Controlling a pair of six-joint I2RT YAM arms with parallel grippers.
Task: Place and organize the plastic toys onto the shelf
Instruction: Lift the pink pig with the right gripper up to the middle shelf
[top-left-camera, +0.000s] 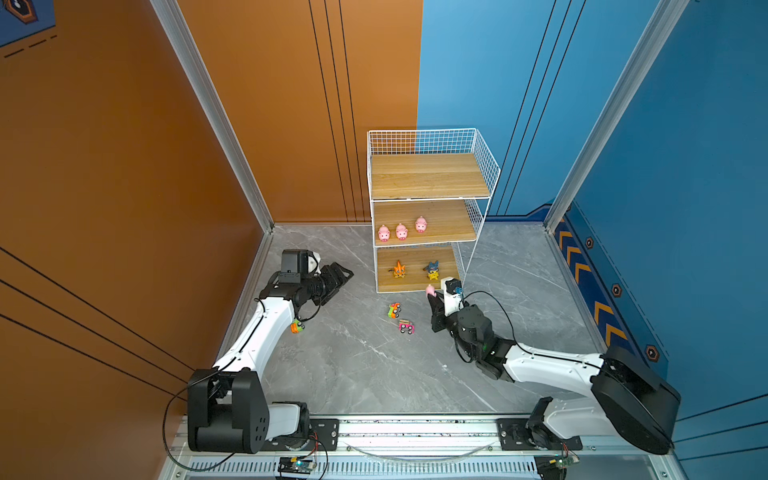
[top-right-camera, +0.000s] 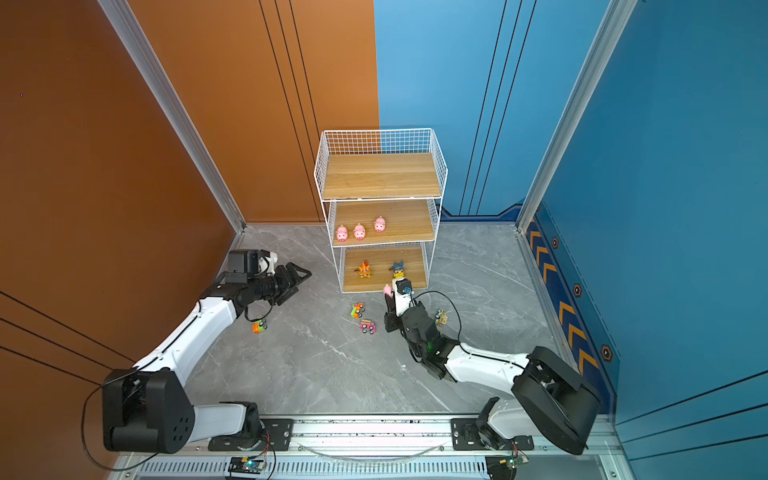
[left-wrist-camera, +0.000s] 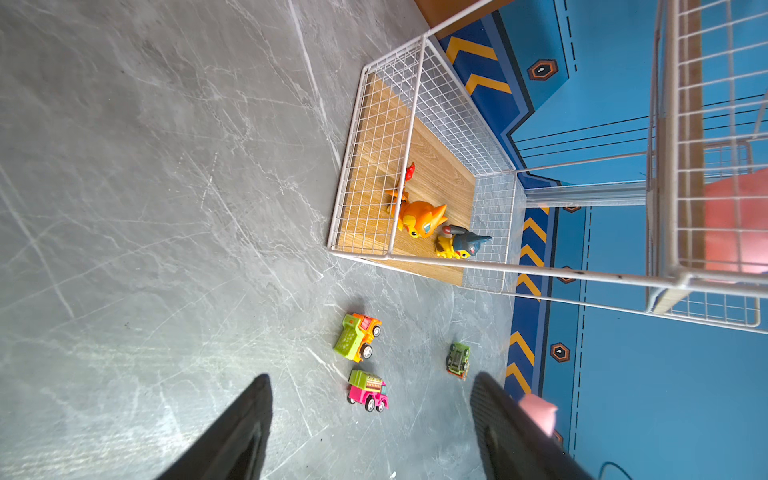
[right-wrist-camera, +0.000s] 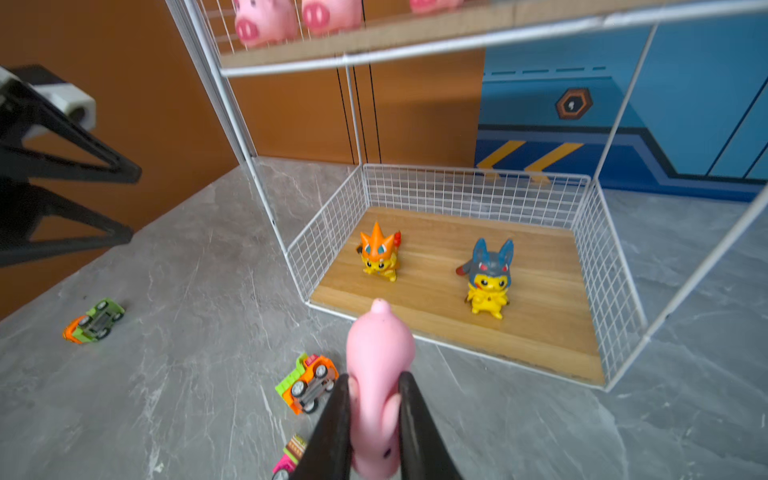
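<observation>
In front of the shelf's (top-left-camera: 428, 176) lowest board, the right gripper (right-wrist-camera: 374, 376) has its jaws pinched tight on a pink pig (right-wrist-camera: 380, 345), squeezing its rear so the body sticks out ahead of the fingertips, above the grey marbled tabletop (top-left-camera: 357, 365) and just short of the board's front edge. Three more pigs (top-left-camera: 401, 231) stand in a loose row on the middle board, towards its left side; the top board is bare wood. On the lowest board stand an orange flame-topped figure (top-left-camera: 399, 270) and a blue-hooded yellow figure (top-left-camera: 432, 271), apart from each other. The cars are all on the tabletop: a green-and-orange truck (top-left-camera: 394, 310) and a pink truck (top-left-camera: 406, 326) near each other in front of the shelf, an orange car (top-left-camera: 296, 326) wheels-up beside the left arm, and a fourth car (top-right-camera: 441, 318) just beside the right arm. The left gripper (top-left-camera: 338, 286) hovers left of the shelf, jaws spread wide and holding nothing.
</observation>
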